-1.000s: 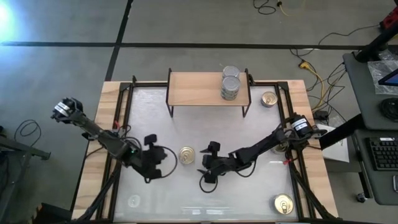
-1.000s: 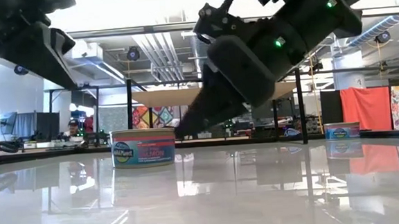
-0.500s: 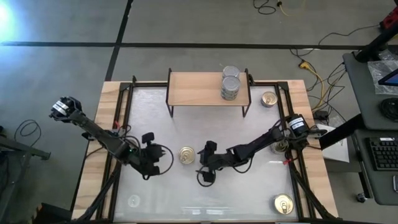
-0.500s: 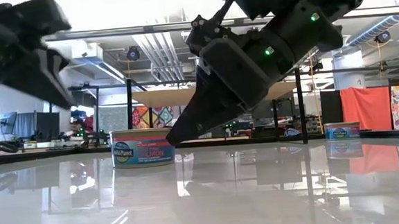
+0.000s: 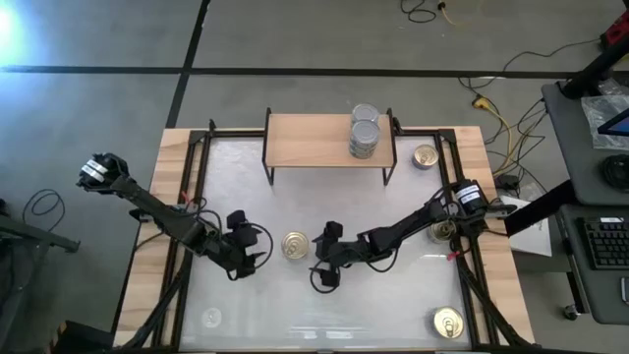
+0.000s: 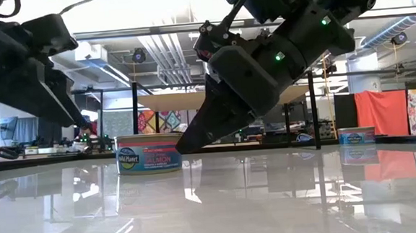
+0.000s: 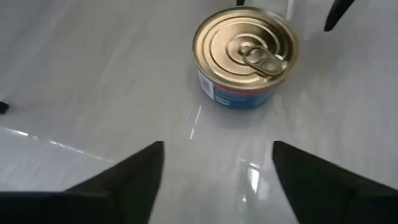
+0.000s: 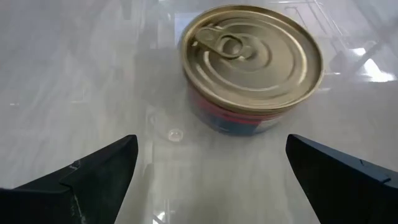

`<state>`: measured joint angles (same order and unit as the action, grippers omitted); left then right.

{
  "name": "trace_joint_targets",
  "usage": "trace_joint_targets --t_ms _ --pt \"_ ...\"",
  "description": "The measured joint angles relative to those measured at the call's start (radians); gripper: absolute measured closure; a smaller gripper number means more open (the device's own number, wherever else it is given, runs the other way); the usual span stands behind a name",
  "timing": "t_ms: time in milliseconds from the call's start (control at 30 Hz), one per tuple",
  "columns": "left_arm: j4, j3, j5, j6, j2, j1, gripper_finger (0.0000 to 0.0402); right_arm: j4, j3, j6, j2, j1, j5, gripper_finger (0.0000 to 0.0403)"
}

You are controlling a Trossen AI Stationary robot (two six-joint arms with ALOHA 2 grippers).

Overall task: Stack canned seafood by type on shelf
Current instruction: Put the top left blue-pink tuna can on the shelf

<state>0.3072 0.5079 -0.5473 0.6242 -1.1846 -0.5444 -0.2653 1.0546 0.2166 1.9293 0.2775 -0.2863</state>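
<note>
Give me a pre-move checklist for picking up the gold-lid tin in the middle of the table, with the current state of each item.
1. Gold-lid tin upright, lid up, free of both grippers: ok.
2. Right gripper open, fingers wide enough to pass the tin: ok.
3. Right gripper lined up on the tin: not quite, the tin sits right of centre between its fingers in the right wrist view.
4. Left gripper clear of the path: not ok, it hangs open close on the tin's other side, facing it.
5. Bare room on the shelf beside the silver tins: ok.
6. Whether the tin's type matches any stack: no, the stacked tins are silver.
</note>
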Motion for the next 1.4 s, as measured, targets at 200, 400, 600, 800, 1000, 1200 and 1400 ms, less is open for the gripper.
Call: trace_joint_targets --t_ms 200,400,600,800,1000,1200,1400 --pt "-0.255 -0.083 0.015 -0.103 -0.044 0.041 0.0036 0.000 0.000 0.013 -0.001 -0.010 -0.006 0.0003" --pt "-0.476 -0.140 0.036 -0.220 -0.147 0.091 0.0021 0.012 0.000 0.021 -0.001 -0.036 -0.042 0.0003" --pt "-0.682 -0.151 0.070 -0.315 -0.292 0.122 0.0021 0.102 0.012 0.087 -0.005 -0.067 -0.055 0.0003" --pt "-0.903 -0.179 0.114 -0.365 -0.432 0.149 0.0021 0.103 0.039 0.105 0.001 -0.085 -0.054 0.0003" --pt "-1.115 -0.191 0.128 -0.364 -0.546 0.150 0.0021 0.102 0.065 0.095 0.003 -0.088 -0.046 0.0003" --pt "-1.267 -0.193 0.125 -0.378 -0.632 0.150 0.0021 0.100 0.088 0.079 0.032 -0.087 -0.035 0.0003" --pt "-1.367 -0.192 0.129 -0.382 -0.684 0.148 0.0020 0.099 0.106 0.088 0.060 -0.087 -0.034 0.0003"
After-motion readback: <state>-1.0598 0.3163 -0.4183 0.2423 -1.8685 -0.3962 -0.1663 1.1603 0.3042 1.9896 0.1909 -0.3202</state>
